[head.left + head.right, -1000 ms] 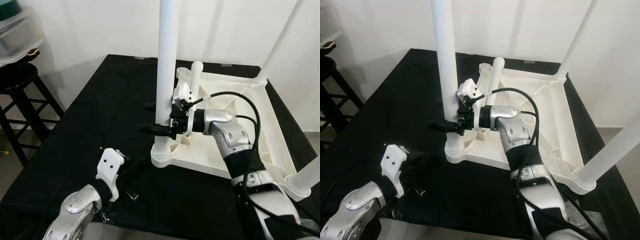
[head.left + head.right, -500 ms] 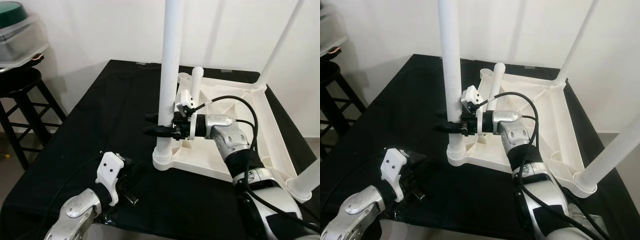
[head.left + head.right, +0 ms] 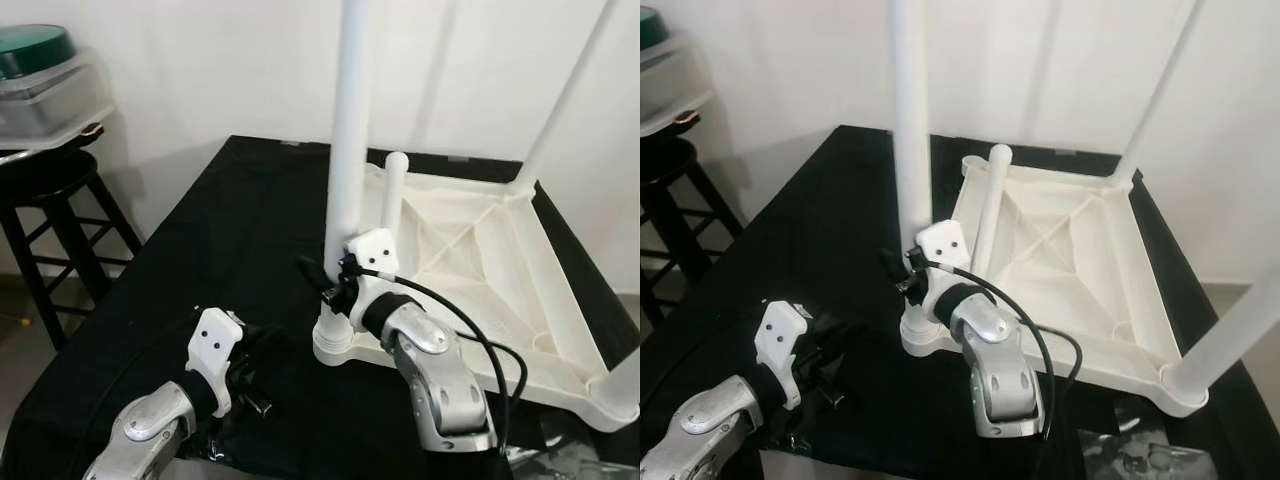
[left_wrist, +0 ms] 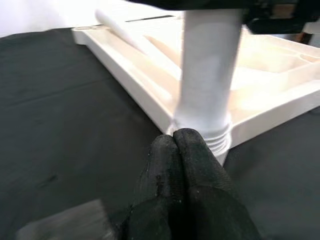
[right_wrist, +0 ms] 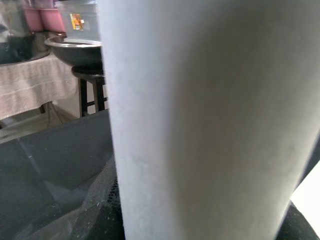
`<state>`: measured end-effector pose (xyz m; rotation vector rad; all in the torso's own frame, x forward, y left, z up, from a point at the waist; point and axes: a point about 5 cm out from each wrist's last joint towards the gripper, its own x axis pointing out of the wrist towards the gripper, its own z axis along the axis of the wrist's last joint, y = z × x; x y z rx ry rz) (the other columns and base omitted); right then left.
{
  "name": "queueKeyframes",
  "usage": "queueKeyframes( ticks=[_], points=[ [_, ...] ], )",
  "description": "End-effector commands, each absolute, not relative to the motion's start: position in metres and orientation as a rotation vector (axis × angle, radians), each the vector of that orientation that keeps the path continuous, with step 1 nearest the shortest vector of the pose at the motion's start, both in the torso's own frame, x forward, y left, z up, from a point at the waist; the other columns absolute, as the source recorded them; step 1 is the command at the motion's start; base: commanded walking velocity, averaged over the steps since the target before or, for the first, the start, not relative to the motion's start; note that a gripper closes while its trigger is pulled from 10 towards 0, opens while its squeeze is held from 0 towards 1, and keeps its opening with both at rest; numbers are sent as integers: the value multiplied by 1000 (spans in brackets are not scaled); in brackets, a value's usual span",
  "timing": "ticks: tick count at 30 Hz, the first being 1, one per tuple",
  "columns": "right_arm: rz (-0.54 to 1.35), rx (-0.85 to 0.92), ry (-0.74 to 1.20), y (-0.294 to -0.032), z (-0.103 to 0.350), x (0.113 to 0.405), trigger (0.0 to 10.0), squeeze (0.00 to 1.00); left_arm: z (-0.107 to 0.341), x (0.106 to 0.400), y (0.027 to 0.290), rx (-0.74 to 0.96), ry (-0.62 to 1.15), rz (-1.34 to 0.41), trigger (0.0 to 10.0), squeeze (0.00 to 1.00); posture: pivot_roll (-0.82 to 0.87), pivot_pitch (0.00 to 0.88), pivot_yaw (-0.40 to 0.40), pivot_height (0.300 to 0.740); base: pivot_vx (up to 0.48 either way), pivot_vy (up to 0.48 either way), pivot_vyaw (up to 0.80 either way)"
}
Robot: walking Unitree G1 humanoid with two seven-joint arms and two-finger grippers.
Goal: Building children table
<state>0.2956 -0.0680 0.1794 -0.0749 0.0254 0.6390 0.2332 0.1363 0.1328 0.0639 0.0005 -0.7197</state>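
Note:
A white children's table top (image 3: pixel 470 235) lies upside down on the black cloth. One white leg (image 3: pixel 350 150) stands upright in the near left corner socket (image 3: pixel 335 345). My right gripper (image 3: pixel 325 272) is shut on this leg low down, just above the socket, and the leg fills the right wrist view (image 5: pixel 200 120). A loose leg (image 3: pixel 392 190) leans on the top behind it. Two more legs stand at the far right corner (image 3: pixel 565 90) and the near right corner (image 3: pixel 622 372). My left gripper (image 4: pixel 177 142) rests shut and empty on the cloth, a short way left of the socket.
A black stool (image 3: pixel 50 185) stands to the left of the table, with a clear lidded container (image 3: pixel 45 85) on it. A white wall rises behind. The black cloth (image 3: pixel 220 230) covers the whole table. Its front edge is close to me.
The camera has shifted. My right gripper slid down the upright leg and its forearm swung from the right side down to the front. The left gripper stayed on the cloth.

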Motion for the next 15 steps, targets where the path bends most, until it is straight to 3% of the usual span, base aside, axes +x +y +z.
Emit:
queueKeyframes(
  ticks=[1,2,5,6,7,9,10,12,13,14,15],
  points=[
    [588,-87,235,-78,141,293,6039,0,130,233,139,70,21,-723,10000,0,36,77,-21,740,0,0,0],
    [597,-44,233,-77,146,292,10000,525,130,232,139,71,19,-721,10000,0,38,77,-21,740,0,0,0],
    [586,-13,237,-75,150,288,10000,525,131,232,139,70,18,-719,10000,0,39,77,-22,740,0,0,0],
    [678,27,191,-73,163,291,10000,1000,131,233,139,70,17,-718,10000,0,39,77,-22,740,0,0,0],
    [776,39,137,-72,176,294,10000,1000,131,233,138,69,16,-718,10000,0,44,76,-22,740,0,0,0],
    [776,39,137,-72,176,294,10000,1000,131,233,138,69,16,-718,10000,0,44,76,-22,740,0,0,0],
    [914,21,78,-73,189,297,10000,1000,131,234,138,69,16,-718,10000,0,43,73,-23,740,0,0,0],
    [914,21,78,-73,189,297,10000,1000,131,234,138,69,16,-718,10000,0,43,73,-23,740,0,0,0],
    [1052,-40,35,-79,198,302,10000,1000,131,235,138,69,15,-719,10000,0,41,68,-23,740,0,0,0],
    [1156,-91,44,-89,198,309,10000,75,130,236,136,70,15,-719,10000,0,52,57,-37,740,0,0,0],
    [1238,-126,67,-100,194,315,10000,0,130,237,135,72,14,-718,10000,0,59,56,-42,740,0,0,0]
  ],
)
